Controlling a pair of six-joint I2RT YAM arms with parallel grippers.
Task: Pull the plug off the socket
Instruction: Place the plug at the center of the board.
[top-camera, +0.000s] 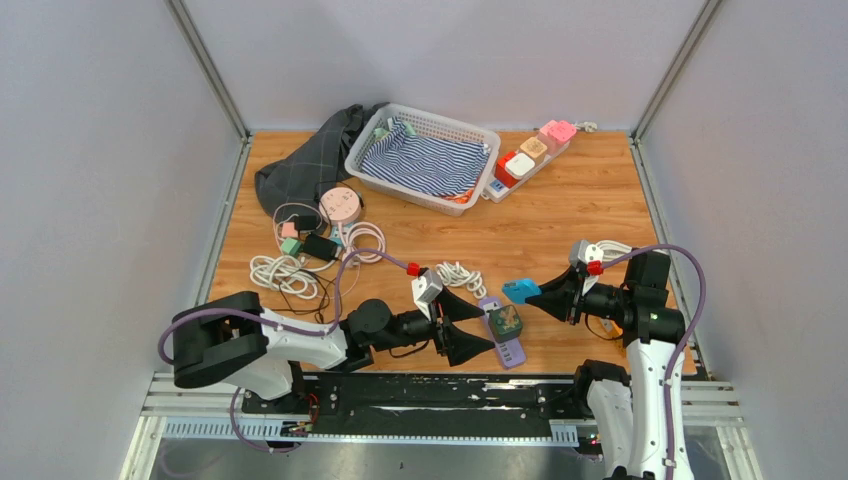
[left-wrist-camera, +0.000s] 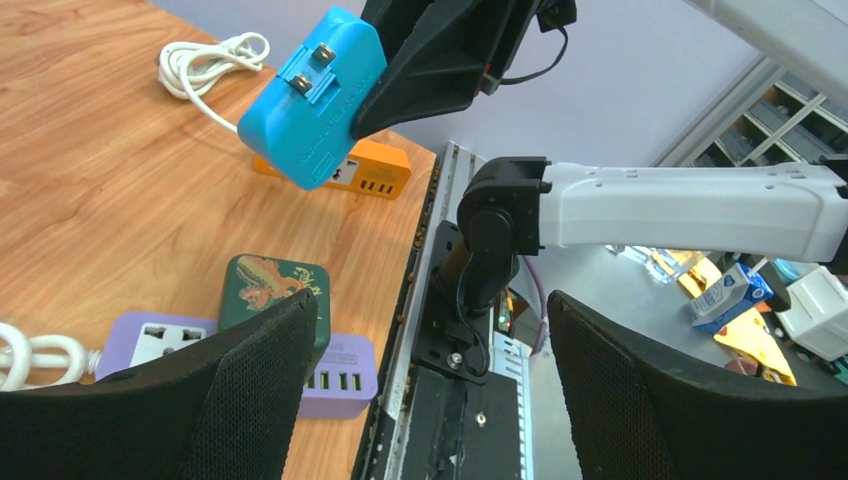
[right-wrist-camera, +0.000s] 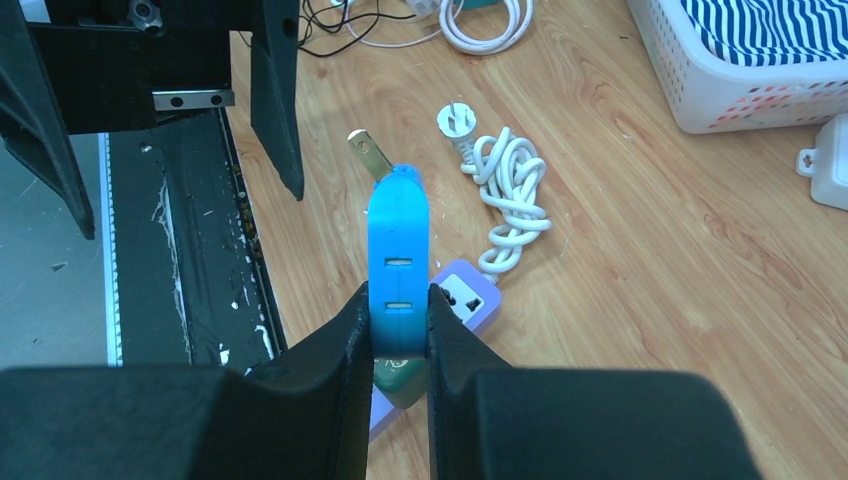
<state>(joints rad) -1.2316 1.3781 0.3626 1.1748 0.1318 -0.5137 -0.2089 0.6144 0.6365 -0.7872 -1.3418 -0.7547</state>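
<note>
My right gripper (top-camera: 548, 295) is shut on a blue plug (top-camera: 521, 290) and holds it in the air above the table, its metal prongs bare and free of any socket (right-wrist-camera: 398, 250). It also shows in the left wrist view (left-wrist-camera: 315, 95). Below it a purple socket strip (top-camera: 507, 352) lies near the front edge with a green plug (top-camera: 504, 321) sitting in it. My left gripper (top-camera: 487, 328) is open and empty, one finger beside the green plug (left-wrist-camera: 270, 285) over the strip (left-wrist-camera: 335, 375), the other past the table edge.
A white cord (top-camera: 460, 275) runs from the purple strip. An orange socket strip (left-wrist-camera: 380, 170) lies under the right arm. A white basket (top-camera: 470, 132), a dark cloth (top-camera: 300, 165), a pink round socket (top-camera: 340, 205), coiled cables (top-camera: 285, 270) and a row of adapters (top-camera: 530, 155) sit farther back.
</note>
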